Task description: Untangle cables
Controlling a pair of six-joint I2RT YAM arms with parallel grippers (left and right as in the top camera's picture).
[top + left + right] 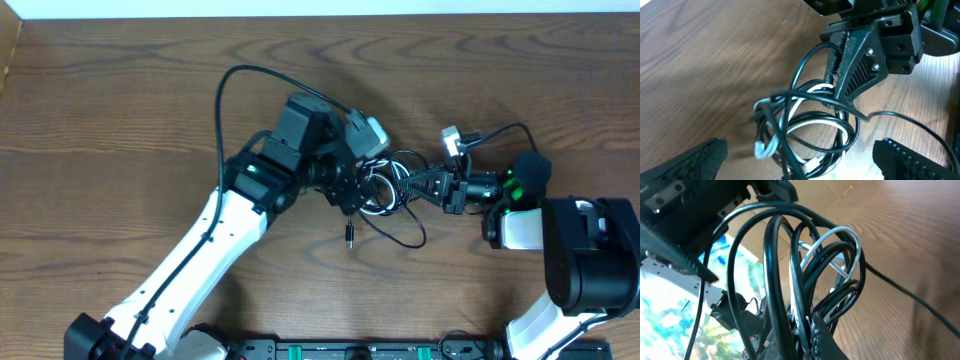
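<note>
**Your right gripper clamped the cables; your left gripper stood wide apart.**

The cables sat bunched near the middle of the table, between your two arms. In the left wrist view the black cable wound in several loops around the white cable, and the right gripper's jaws were closed on the upper edge of those loops. Your left fingers flanked the bunch on either side without touching it. One black strand trailed over the wood toward the robot's base, ending in a small plug.
</note>
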